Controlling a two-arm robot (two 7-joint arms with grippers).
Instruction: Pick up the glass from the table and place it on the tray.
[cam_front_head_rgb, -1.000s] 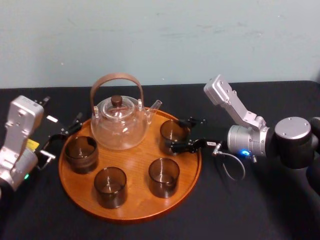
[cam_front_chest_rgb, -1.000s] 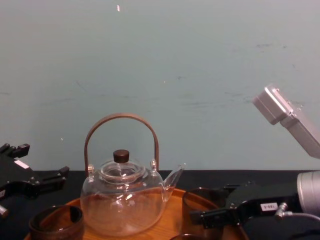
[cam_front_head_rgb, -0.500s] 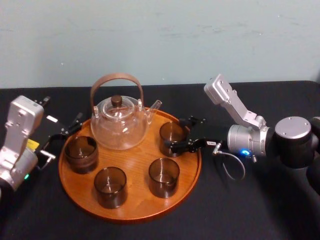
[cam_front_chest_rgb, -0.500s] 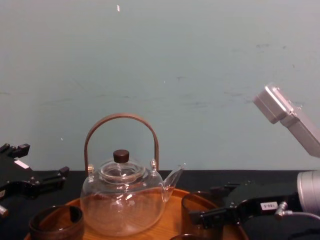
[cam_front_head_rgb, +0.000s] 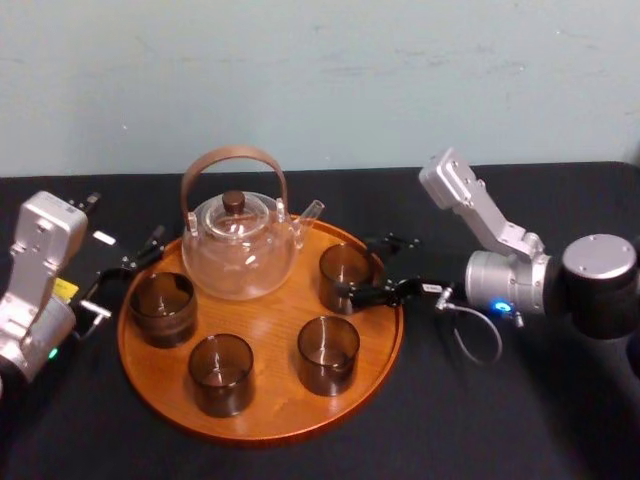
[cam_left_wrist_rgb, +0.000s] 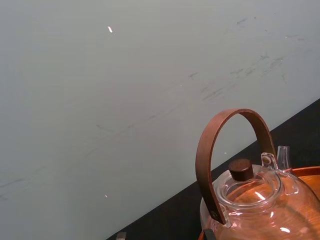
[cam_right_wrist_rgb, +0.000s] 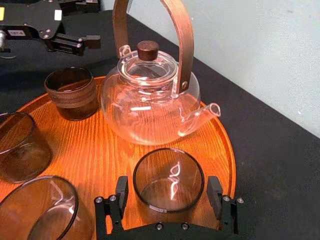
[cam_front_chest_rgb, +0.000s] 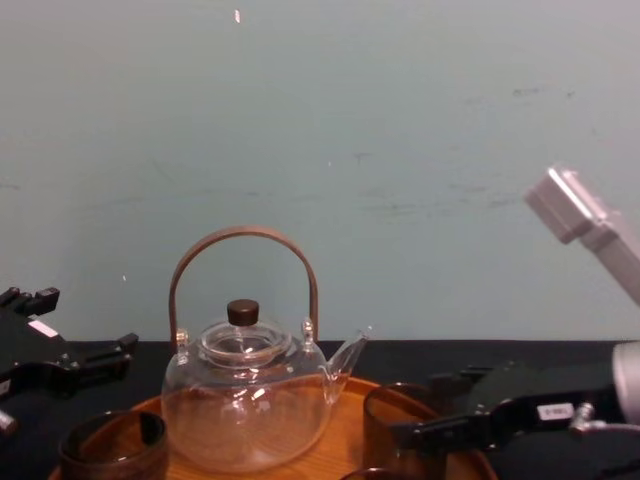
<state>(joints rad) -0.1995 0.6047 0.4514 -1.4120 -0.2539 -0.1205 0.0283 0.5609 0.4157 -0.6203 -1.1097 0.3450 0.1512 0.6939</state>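
Note:
The glass (cam_front_head_rgb: 345, 265), a dark smoky tumbler, stands upright on the round orange-brown wooden tray (cam_front_head_rgb: 268, 318), at its right side by the teapot's spout. My right gripper (cam_front_head_rgb: 358, 267) reaches in from the right and is open. In the right wrist view its fingers (cam_right_wrist_rgb: 121, 191) stand on either side of the glass (cam_right_wrist_rgb: 168, 177) with a thin gap each side. The chest view shows the glass (cam_front_chest_rgb: 393, 432) just ahead of the right gripper (cam_front_chest_rgb: 425, 410). My left gripper (cam_front_head_rgb: 130, 262) rests open at the tray's left edge, holding nothing. The table (cam_front_head_rgb: 500, 420) is covered in black cloth.
A clear glass teapot (cam_front_head_rgb: 238, 240) with a brown hoop handle stands at the back of the tray. Three more dark glasses (cam_front_head_rgb: 162, 305) (cam_front_head_rgb: 220, 372) (cam_front_head_rgb: 327, 352) stand on the tray's left and front. Bare black cloth lies in front and to the right.
The right gripper's fingers have spread off the glass, and the right arm has drawn back a little to the right. The glass stays put on the tray. The left arm has not moved.

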